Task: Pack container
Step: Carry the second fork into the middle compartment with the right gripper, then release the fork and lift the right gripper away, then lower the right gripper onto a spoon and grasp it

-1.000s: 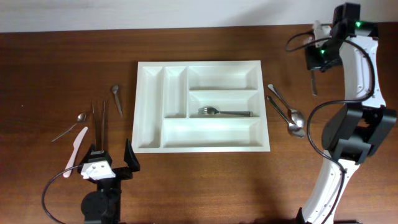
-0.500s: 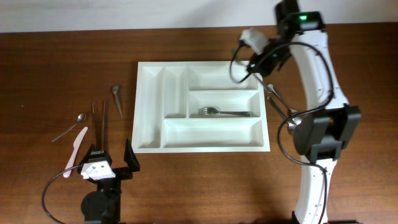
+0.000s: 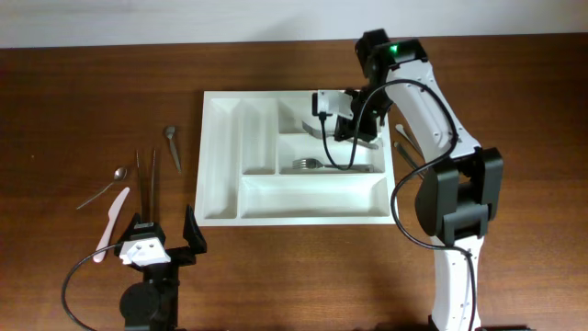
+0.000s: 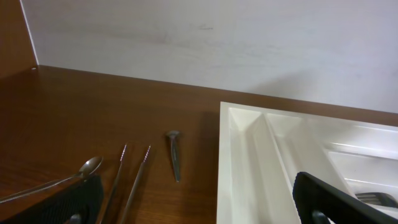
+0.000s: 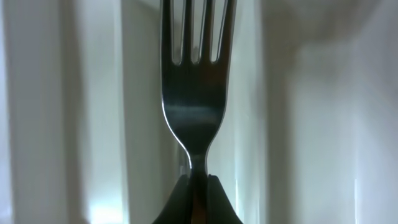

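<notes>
The white container [image 3: 312, 199] lies mid-table, with one fork [image 3: 329, 166] flat in its middle long compartment. My right gripper [image 3: 323, 129] hovers over the middle long compartment. In the right wrist view it [image 5: 198, 199] is shut on the neck of a second metal fork [image 5: 196, 93], tines pointing away over the white tray walls. My left gripper [image 3: 165, 230] rests open near the front left edge, nothing between its fingers. In the left wrist view the left gripper [image 4: 202, 211] faces the container's left corner [image 4: 239, 162].
Left of the tray lie a spoon [image 3: 106, 184], a pink knife [image 3: 112, 216], two thin rods [image 3: 147, 179] and a short utensil [image 3: 173, 147]. Spoons [image 3: 432, 175] lie to the right of the tray, partly beneath the right forearm.
The right arm swung from the far right edge leftward over the tray's middle right compartment, still shut on the fork. The left arm has not moved.
</notes>
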Controlling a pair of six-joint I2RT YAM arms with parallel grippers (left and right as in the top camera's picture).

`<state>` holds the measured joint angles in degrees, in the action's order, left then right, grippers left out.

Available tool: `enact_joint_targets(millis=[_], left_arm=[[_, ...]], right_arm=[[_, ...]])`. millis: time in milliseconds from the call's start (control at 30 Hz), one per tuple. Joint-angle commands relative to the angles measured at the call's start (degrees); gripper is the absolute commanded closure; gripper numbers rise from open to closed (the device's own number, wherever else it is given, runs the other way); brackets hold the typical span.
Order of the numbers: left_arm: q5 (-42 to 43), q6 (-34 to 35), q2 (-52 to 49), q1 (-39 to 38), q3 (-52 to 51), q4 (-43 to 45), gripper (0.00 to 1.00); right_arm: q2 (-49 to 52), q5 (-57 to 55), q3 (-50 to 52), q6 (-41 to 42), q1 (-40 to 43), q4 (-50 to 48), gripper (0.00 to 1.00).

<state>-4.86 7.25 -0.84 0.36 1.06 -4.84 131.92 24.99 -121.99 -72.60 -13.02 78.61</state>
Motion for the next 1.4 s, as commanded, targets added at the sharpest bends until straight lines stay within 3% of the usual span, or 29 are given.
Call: enact_joint_targets(millis=[0,100,133,167,200,333,500,767,933,1100,1367], left_arm=[[0.6,-0.9,0.5,0.2,-0.4,0.1,0.01],[0.6,-0.9,0.5,0.2,-0.4,0.1,0.01],[0.6,-0.9,0.5,0.2,-0.4,0.1,0.01],[0.6,-0.9,0.5,0.2,-0.4,0.1,0.01],[0.6,-0.9,0.5,0.2,-0.4,0.1,0.01],[0.6,-0.9,0.5,0.2,-0.4,0.1,0.01],[0.6,-0.9,0.5,0.2,-0.4,0.1,0.01],[0.6,-0.9,0.5,0.2,-0.4,0.1,0.01],[0.6,-0.9,0.5,0.2,-0.4,0.1,0.01],[0.6,-0.9,0.5,0.2,-0.4,0.1,0.01],[0.6,-0.9,0.5,0.2,-0.4,0.1,0.01]], right_arm=[[-0.3,0.7,5.9,-2.2,-0.1,-1.9,0.96],[-0.3,0.7,7.8,-2.1,0.0,-3.5,0.95],[-0.3,0.7,7.8,-1.9,0.0,-4.1,0.75],[-0.3,0.8,7.8,-1.9,0.0,-4.6,0.21],[-0.3,0.8,7.8,-1.9,-0.1,-5.1,0.01],[-0.3,1.4,7.5,0.3,-0.1,-7.2,0.01],[-0.4,3.1,4.3,12.4,-0.1,-10.7,0.01],[-0.4,0.7,-11.6,43.7,2.8,-7.0,0.01],[-0.4,0.3,-15.7,44.4,6.4,0.4,0.01],[-0.3,-10.7,-13.6,47.5,11.2,5.2,0.03],[-0.3,-16.9,-9.0,51.1,19.1,6.1,0.01]])
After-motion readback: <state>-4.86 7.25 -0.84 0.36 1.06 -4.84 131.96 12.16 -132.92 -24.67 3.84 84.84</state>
